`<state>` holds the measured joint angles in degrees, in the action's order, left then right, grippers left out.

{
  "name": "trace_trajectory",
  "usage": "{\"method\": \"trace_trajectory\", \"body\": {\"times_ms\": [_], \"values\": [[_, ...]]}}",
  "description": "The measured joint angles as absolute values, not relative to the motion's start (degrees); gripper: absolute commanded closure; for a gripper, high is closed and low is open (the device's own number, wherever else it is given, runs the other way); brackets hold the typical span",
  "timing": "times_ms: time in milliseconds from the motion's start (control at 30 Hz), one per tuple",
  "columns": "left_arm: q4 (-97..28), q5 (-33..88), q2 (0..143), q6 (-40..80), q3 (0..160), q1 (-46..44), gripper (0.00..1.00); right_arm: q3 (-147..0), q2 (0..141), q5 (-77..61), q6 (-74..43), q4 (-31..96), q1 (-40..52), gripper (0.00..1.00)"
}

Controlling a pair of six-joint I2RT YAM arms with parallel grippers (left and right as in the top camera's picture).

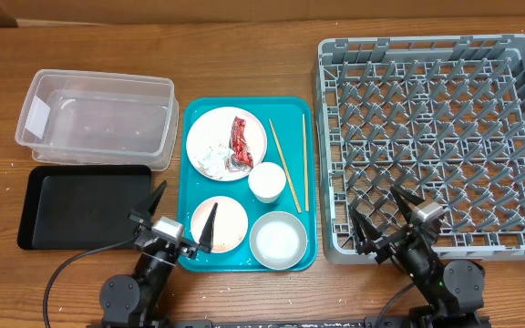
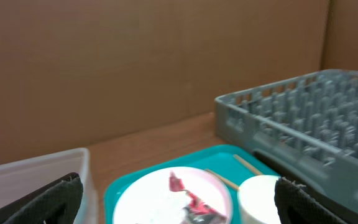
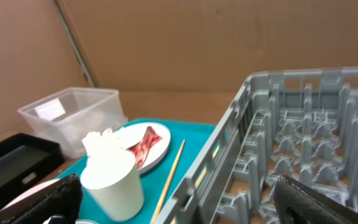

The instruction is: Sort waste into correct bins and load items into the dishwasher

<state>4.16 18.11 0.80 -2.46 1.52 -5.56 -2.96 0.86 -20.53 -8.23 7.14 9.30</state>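
On the teal tray a large plate holds the red wrapper and white tissue. A cup, small plate, bowl and two chopsticks lie there too. The clear tub and black tray are left, the grey rack right. My left gripper is open and empty over the tray's front left corner; its view shows the wrapper. My right gripper is open over the rack's front left corner, with the cup ahead. I cannot make out rice grains.
A brown cardboard wall stands behind the table. The rack's wall rises between my right gripper and the teal tray. The tub and black tray show at the far left of the right wrist view.
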Motion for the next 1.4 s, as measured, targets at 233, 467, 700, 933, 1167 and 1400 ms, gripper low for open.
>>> {"method": "trace_trajectory", "body": {"times_ms": [233, 467, 700, 933, 1167, 1400], "values": [[-17.1, 20.6, 8.3, 3.5, 22.0, -5.6, 0.0, -25.5, 9.4, -21.2, -9.9, 29.1, 9.3, 0.0], [-43.0, 21.8, 35.9, 4.9, 51.5, -5.6, 0.0, -54.0, 34.3, -20.3, -10.5, 53.3, 9.1, 0.0], [-51.6, 27.7, 54.7, 8.6, 66.2, -5.6, 0.01, -65.4, 49.0, -23.0, -10.5, 58.4, 9.1, 0.0], [-53.3, 24.6, 70.0, 11.0, 66.9, -16.9, 0.14, -65.4, 52.0, -26.5, -11.5, 59.2, 9.1, 0.0], [-46.7, 10.1, 89.6, 15.8, 66.9, -28.1, 0.38, -65.5, 56.7, -28.9, -14.6, 61.3, 9.1, 0.0], [-45.0, 5.5, 98.5, 18.3, 66.9, -28.1, 0.96, -65.5, 59.8, -32.9, -15.2, 62.1, 9.1, 0.09]]}}
